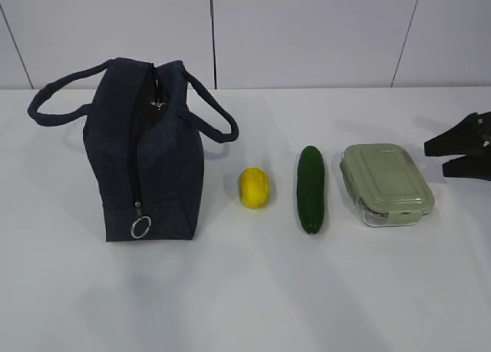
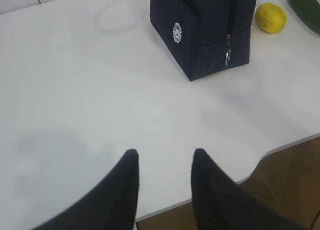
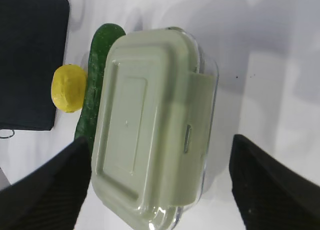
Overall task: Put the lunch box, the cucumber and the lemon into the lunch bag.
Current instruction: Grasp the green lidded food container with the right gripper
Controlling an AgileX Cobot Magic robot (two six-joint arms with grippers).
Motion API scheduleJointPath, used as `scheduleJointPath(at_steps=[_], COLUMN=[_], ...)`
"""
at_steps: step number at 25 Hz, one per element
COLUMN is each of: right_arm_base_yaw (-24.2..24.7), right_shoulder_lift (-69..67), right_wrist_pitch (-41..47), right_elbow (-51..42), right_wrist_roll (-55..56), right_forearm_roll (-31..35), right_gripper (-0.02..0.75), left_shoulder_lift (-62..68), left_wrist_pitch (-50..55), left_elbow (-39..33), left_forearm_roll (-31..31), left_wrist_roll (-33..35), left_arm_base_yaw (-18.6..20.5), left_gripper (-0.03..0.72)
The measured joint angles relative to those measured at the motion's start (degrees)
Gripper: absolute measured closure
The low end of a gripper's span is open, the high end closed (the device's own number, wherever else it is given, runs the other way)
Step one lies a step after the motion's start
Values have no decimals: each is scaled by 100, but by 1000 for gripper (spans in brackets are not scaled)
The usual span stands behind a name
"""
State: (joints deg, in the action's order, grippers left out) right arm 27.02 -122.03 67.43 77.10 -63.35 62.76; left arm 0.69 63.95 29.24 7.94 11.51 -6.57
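Lunch box (image 3: 150, 125), clear glass with sage-green snap lid, sits on white surface (image 1: 245, 291), centred between the right gripper's (image 3: 160, 185) spread black fingers (image 3: 45, 190), untouched. Dark green cucumber (image 1: 311, 189) just beside it, yellow lemon (image 1: 254, 187) next, navy fabric lunch bag (image 1: 149, 156) beyond. Left gripper (image 2: 162, 185) fingers apart, empty, well short of bag.

One lunch bag (image 1: 149, 152) – one lemon (image 1: 254, 187) – one cucumber (image 1: 311, 188) – one lunch box (image 1: 387, 183)
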Motion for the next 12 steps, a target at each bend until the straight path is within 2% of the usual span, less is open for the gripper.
scheduleJointPath(at_steps=[12], right_arm_base_yaw=[-192], right_shoulder_lift=[-483], right_wrist_pitch=[-10], right_elbow=[54], right_wrist_roll=[-41], right_forearm_roll=[77], right_gripper=[91], left_shoulder_lift=[0], left_wrist_pitch=[0], left_elbow=[0], left_forearm_roll=[0], left_wrist_roll=[0], left_arm_base_yaw=[0], left_gripper=[449])
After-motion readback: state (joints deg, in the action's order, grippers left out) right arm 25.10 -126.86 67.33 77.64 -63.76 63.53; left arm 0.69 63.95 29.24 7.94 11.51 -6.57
